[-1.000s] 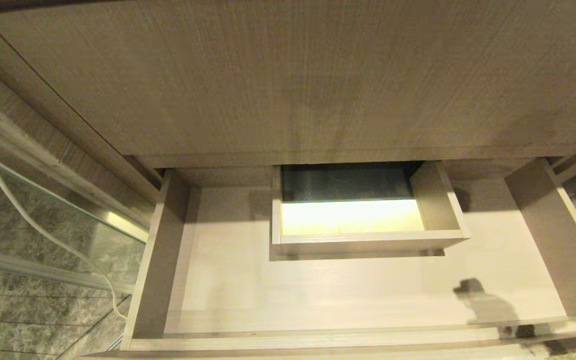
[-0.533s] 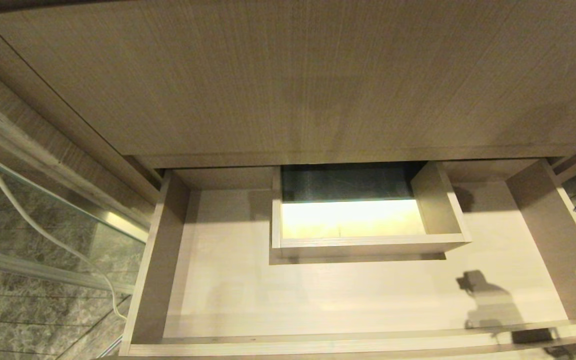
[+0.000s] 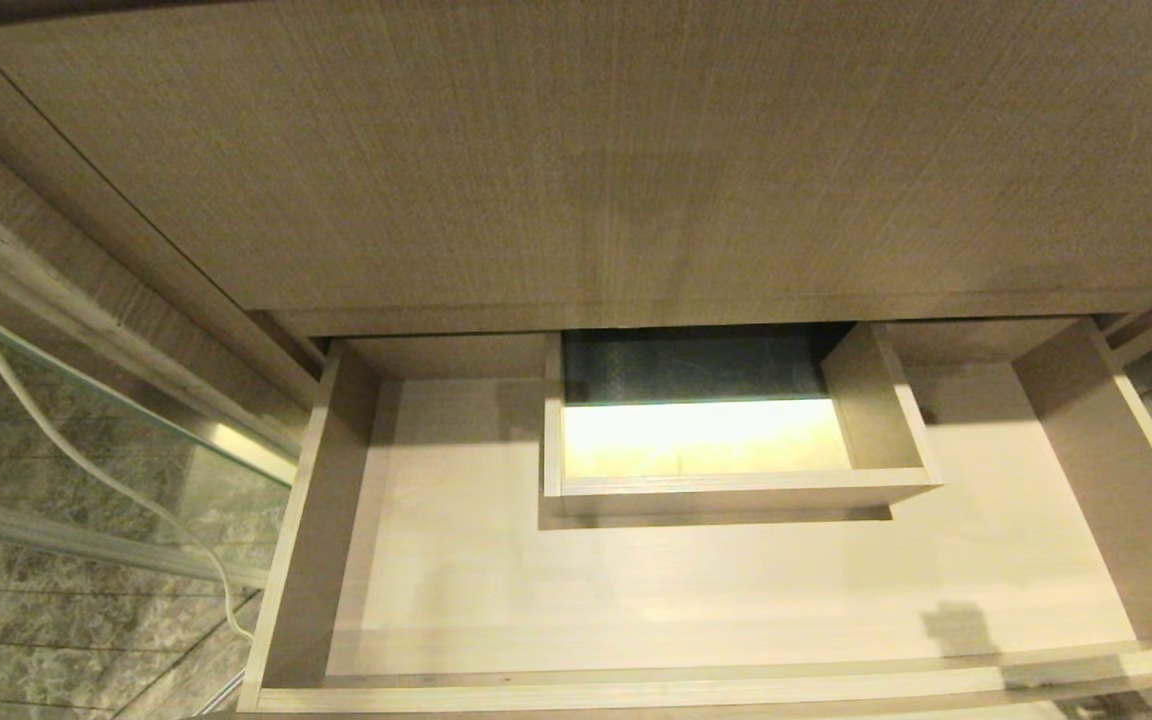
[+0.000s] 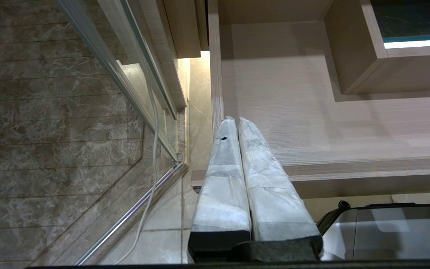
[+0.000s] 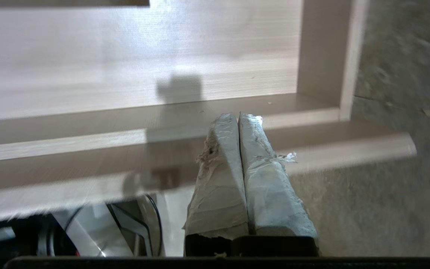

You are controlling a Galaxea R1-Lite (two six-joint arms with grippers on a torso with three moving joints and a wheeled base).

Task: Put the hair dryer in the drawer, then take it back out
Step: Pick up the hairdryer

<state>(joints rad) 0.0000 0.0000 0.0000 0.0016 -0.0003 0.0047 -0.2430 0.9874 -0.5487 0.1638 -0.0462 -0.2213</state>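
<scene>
From my head camera I look down into a wide, shallow, light wood-grain drawer (image 3: 496, 590) pulled fully open below a taller wood-grain panel front (image 3: 616, 160). In the middle of the drawer's far side stands a boxed rectangular cutout (image 3: 736, 485), brightly lit inside, with dark stone showing behind it. The drawer floor holds only a small grey shadow (image 3: 956, 632) near its front right corner. The hair dryer appears in none of my views, so I cannot tell where it is. Neither of my arms shows in the head view. To my left, a glass panel with a metal frame (image 3: 86, 420) stands over a marble tile floor (image 3: 26, 650), and a thin white cord (image 3: 86, 460) trails down across it. My left gripper (image 4: 234, 120) hangs just outside the drawer's front left corner, its two paper-wrapped fingers (image 4: 222, 175) pressed flat together with nothing between them; below it lies pale floor tile and a glossy part of my own base (image 4: 386, 231). My right gripper (image 5: 239, 116) is in front of the drawer's front right corner, over its front rim, and its worn, torn wrapping shows on fingers (image 5: 267, 179) that are also pressed together, pinching nothing. Grey speckled floor (image 5: 398, 74) lies just beside the drawer's right wall (image 5: 327, 56)
</scene>
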